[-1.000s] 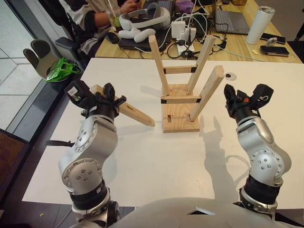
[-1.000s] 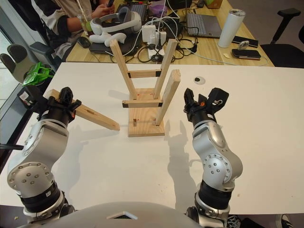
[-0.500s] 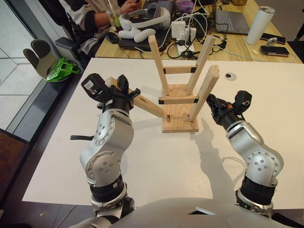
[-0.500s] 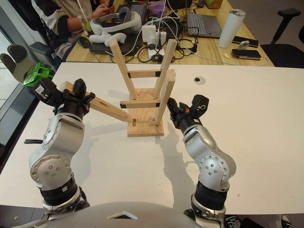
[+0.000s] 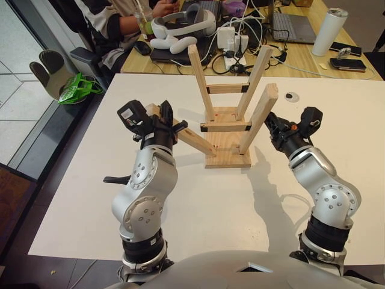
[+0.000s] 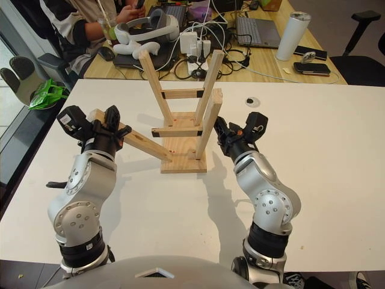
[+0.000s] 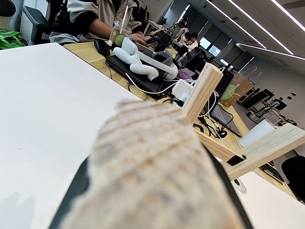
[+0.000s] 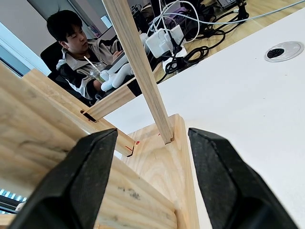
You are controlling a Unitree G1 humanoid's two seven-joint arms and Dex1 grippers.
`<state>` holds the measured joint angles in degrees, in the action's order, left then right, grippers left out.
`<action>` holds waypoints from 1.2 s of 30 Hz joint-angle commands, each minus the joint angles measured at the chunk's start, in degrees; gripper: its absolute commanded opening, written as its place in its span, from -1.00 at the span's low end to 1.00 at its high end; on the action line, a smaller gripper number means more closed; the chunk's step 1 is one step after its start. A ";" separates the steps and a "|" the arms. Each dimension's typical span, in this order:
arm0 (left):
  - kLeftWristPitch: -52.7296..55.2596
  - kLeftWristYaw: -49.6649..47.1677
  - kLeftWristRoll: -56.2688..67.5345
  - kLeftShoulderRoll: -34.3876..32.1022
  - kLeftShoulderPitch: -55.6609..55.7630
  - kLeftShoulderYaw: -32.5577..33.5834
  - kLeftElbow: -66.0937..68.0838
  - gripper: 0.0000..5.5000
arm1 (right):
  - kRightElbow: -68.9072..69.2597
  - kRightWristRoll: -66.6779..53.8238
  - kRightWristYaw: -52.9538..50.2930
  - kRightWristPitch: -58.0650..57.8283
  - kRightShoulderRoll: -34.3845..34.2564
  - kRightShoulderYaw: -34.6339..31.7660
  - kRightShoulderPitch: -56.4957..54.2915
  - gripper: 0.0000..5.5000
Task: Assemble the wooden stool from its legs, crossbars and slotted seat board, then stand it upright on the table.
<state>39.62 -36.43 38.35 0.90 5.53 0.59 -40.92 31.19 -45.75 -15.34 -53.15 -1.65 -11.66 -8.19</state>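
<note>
The slotted seat board [image 5: 228, 158] lies flat on the white table with three legs standing up from it, joined by two crossbars [image 5: 227, 88]. My left gripper [image 5: 163, 120] is shut on the upper end of a loose fourth leg [image 5: 194, 139]. This leg slants down, and its tip touches the board's near left corner. In the left wrist view the leg [image 7: 157, 171] sits between dark fingers [image 7: 71, 191]. My right gripper [image 5: 272, 125] is open beside the near right leg [image 5: 261, 114]. Its fingers [image 8: 90, 181] are beside that leg's upper part.
A round cable grommet [image 5: 292, 96] sits in the table to the right of the stool. Behind the table a wooden desk holds a white headset [image 5: 180, 27], cables, a laptop, a tumbler [image 5: 328, 30] and a phone [image 5: 348, 63]. A green bag [image 5: 78, 87] sits beyond the table's left edge.
My left gripper has carried the loose leg rightward until its tip reached the seat board. My right gripper has moved left from open table space to the near right leg.
</note>
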 commanded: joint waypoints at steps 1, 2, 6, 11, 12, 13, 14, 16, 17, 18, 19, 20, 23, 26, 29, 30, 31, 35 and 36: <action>0.32 1.89 -5.00 -0.96 0.62 -0.33 1.28 -0.64 | -0.21 -0.66 0.16 -0.13 0.17 -0.40 -1.16 0.01; 0.50 2.38 -5.97 -0.85 0.84 -0.84 1.57 -0.64 | -0.20 -0.67 0.18 -0.19 0.21 -0.45 -1.28 0.01; 1.04 4.81 -10.50 -1.57 0.74 -3.79 1.24 -0.64 | -0.34 -0.77 0.33 -0.54 0.51 -0.69 -1.84 0.01; 1.19 8.99 -16.37 -3.35 0.77 -7.23 1.43 -0.64 | -0.42 -0.59 0.87 -0.42 0.74 -0.62 -2.28 0.01; 1.11 9.58 -16.90 -3.17 0.45 -7.26 1.89 -0.64 | -0.47 -0.52 1.04 -0.34 0.72 -0.51 -2.32 0.01; 1.17 10.06 -17.30 -2.82 0.15 -7.10 2.31 -0.64 | -0.47 -0.48 1.18 -0.29 0.71 -0.45 -2.35 0.01; 1.44 10.63 -17.45 -2.57 0.03 -6.92 2.69 -0.64 | -0.47 -0.47 1.33 -0.26 0.76 -0.41 -2.44 0.01; 2.23 12.00 -18.18 -2.70 0.25 -7.10 3.23 -0.64 | -0.51 -0.47 1.59 -0.18 0.86 -0.44 -2.61 0.01; 2.69 12.73 -18.45 -2.89 0.39 -7.25 3.25 -0.64 | -0.51 -0.44 1.68 -0.13 0.91 -0.47 -2.61 0.01; 3.25 13.42 -18.53 -2.99 0.40 -7.29 3.08 -0.64 | -0.47 -0.43 1.69 -0.11 0.93 -0.55 -2.58 0.01; 3.91 14.02 -18.27 -3.13 0.06 -6.98 2.50 -0.64 | -0.46 -0.40 1.70 -0.13 0.99 -0.62 -2.56 0.01; 4.79 14.69 -17.95 -3.23 -0.39 -6.50 1.79 -0.64 | -0.46 -0.38 1.72 -0.12 1.06 -0.73 -2.52 0.01; 8.94 16.94 -14.73 -3.48 -4.65 -3.60 -4.12 -0.64 | -0.71 -0.26 1.99 0.02 1.55 -1.40 -2.77 0.01; 12.74 19.17 -11.64 -3.51 -7.83 -2.20 -7.52 -0.64 | -0.92 -0.17 2.11 0.28 1.89 -1.90 -2.95 0.01; 15.01 19.64 -11.34 -2.85 -6.92 -2.14 -6.80 -0.64 | -1.55 -0.03 2.30 0.50 1.87 -1.70 -3.51 0.01; 15.84 19.22 -11.31 -1.99 -6.14 -1.78 -5.98 -0.64 | -1.83 0.02 2.41 0.49 1.81 -1.52 -3.79 0.01; 16.69 18.80 -11.16 -1.11 -5.54 -1.24 -5.20 -0.64 | -2.00 0.01 2.48 0.45 1.78 -1.38 -4.03 0.01; 20.51 16.29 -8.56 5.35 -3.10 3.92 -1.95 -0.64 | -2.07 -0.17 2.59 0.44 1.89 -1.44 -4.30 0.01; 21.81 15.89 -7.99 6.61 -2.26 4.98 -1.16 -0.64 | -2.04 -0.15 2.59 0.51 1.87 -1.46 -4.28 0.01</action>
<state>55.05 -19.17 28.90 3.42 4.30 4.04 -46.65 29.35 -45.73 -12.82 -52.90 0.05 -13.06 -11.74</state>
